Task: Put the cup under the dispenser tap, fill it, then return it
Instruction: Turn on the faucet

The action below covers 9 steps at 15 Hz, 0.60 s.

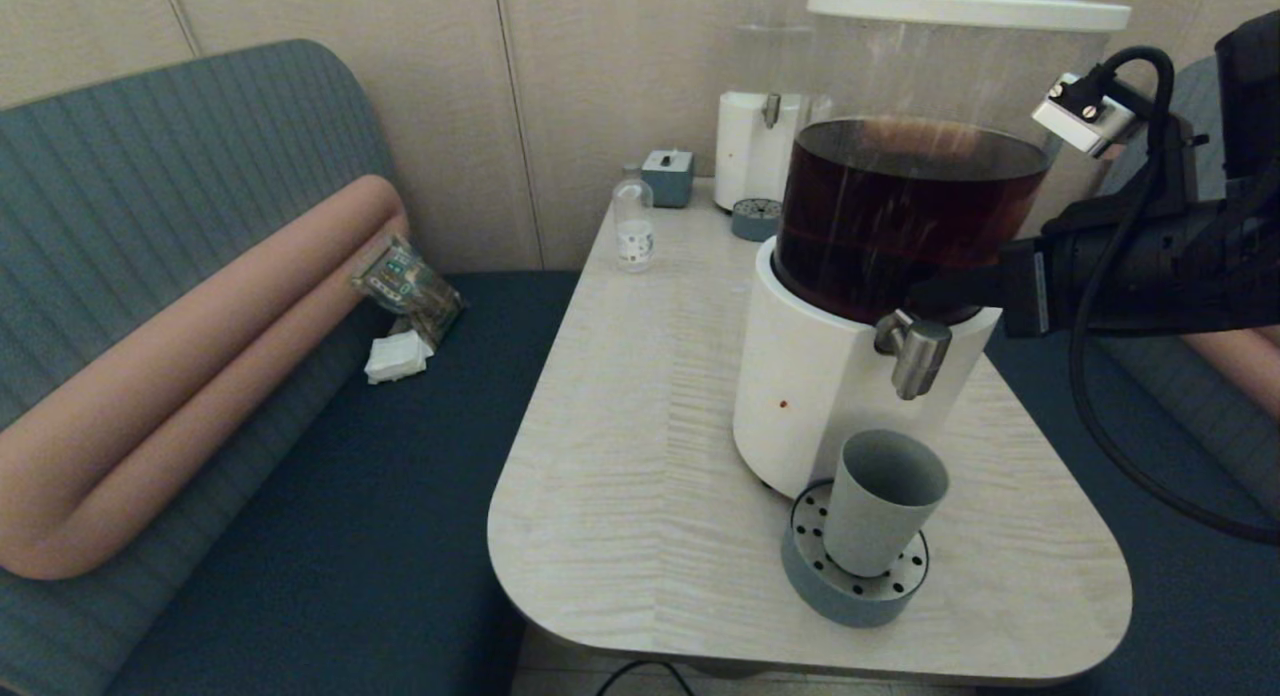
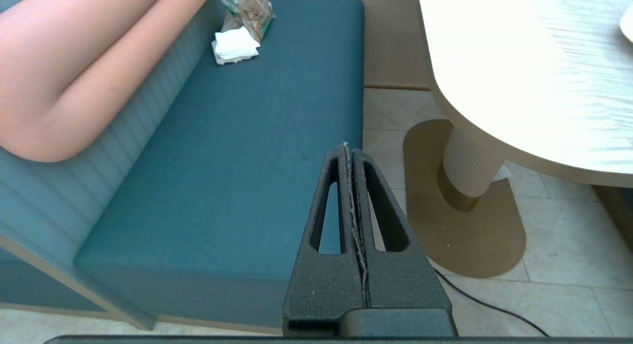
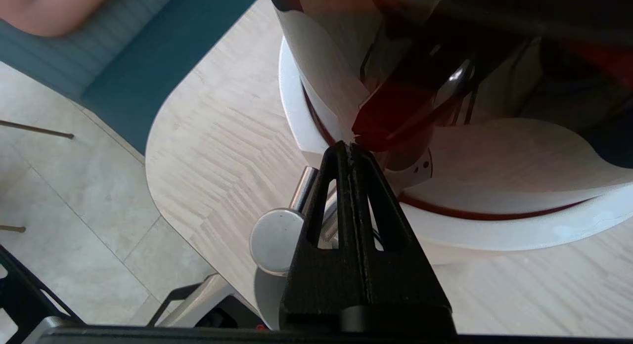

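Observation:
The grey-blue cup (image 1: pixel 885 516) stands upright on the round perforated drip tray (image 1: pixel 855 581), directly below the steel dispenser tap (image 1: pixel 918 356) of the large white-based dispenser (image 1: pixel 810 396) with dark brown liquid. No stream shows between tap and cup. My right gripper (image 1: pixel 925 296) reaches in from the right, just above the tap, against the tank's lower edge. In the right wrist view this gripper (image 3: pixel 350 147) is shut and empty, with the tap's round steel top (image 3: pixel 276 240) beside its fingers. My left gripper (image 2: pixel 349 147) is shut and parked low, over the bench edge beside the table.
A smaller clear-liquid dispenser (image 1: pixel 760 126) with its own tray (image 1: pixel 755 219), a small bottle (image 1: pixel 633 226) and a grey box (image 1: pixel 668 176) stand at the table's back. On the bench lie a snack packet (image 1: pixel 405 281) and tissues (image 1: pixel 397 356). The table pedestal (image 2: pixel 470 166) is near my left gripper.

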### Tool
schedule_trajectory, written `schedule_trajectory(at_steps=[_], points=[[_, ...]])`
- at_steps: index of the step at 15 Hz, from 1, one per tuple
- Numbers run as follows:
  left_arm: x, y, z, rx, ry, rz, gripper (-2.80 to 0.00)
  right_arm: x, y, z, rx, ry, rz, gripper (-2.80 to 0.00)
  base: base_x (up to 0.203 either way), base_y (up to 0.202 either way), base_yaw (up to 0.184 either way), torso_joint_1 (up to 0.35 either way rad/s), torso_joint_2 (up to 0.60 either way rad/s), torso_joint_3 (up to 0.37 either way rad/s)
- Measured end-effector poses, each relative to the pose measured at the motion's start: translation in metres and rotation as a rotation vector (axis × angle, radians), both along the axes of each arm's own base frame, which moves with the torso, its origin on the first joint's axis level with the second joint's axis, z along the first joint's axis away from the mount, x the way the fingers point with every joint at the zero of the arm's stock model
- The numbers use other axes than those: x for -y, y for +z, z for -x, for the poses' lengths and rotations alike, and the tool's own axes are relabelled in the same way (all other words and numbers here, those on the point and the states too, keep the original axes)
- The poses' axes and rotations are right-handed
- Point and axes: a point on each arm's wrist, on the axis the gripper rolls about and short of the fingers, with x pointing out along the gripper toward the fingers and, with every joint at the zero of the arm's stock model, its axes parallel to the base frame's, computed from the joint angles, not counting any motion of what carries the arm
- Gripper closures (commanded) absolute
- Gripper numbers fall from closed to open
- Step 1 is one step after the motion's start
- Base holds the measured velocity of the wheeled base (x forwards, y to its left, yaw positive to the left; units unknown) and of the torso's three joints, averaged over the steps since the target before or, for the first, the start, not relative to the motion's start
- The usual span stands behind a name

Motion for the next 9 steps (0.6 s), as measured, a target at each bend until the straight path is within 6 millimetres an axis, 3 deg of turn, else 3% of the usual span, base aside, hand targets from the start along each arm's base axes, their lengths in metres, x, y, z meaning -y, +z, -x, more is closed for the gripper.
schedule_trajectory(at_steps=[9], points=[[0.0000, -0.0002, 0.0000, -0.001, 0.000, 0.000, 0.00, -0.0047, -0.0078, -0.0034, -0.006, -0.059, 0.046, 0.00, 0.000, 0.000, 0.000, 0.000, 0.00, 0.000]])
